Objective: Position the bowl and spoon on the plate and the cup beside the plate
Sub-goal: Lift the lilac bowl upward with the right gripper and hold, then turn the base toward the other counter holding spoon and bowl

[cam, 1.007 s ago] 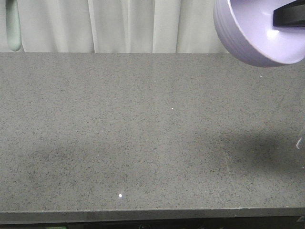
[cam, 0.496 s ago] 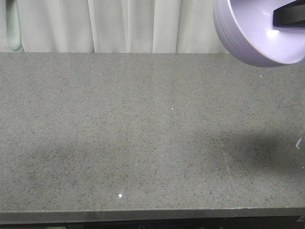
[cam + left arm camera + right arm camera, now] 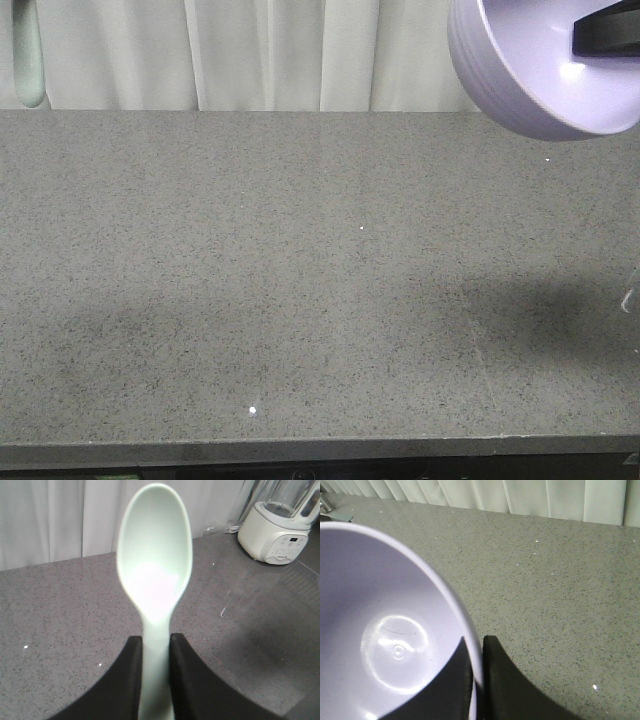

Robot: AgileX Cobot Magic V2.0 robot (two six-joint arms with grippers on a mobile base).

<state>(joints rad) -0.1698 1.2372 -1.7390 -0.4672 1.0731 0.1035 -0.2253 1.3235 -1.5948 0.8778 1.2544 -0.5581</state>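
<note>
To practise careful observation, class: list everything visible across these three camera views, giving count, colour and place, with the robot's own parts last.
bowl: one, lavender, held above the countertop, front view's upper right.
spoon: one, pale mint green, in the left gripper.
blender: one, white base, clear jar, on the countertop near the curtain.
countertop: one, speckled grey, spanning all three views.
curtain: one, white, behind the countertop.
left gripper: one, black, shut on the spoon's handle.
right gripper: one, black, pinching the bowl's rim.

**Bowl gripped at rim, above desk**

Item: lavender bowl (image 3: 385,630), inside facing the camera, glare on its flat base, fills the left of the view.
Right tool (image 3: 477,652): black fingers (image 3: 510,680) clamp the rim, one inside, one outside.
Background: speckled grey desk (image 3: 555,580); white pleated curtain (image 3: 520,495) behind.
</note>
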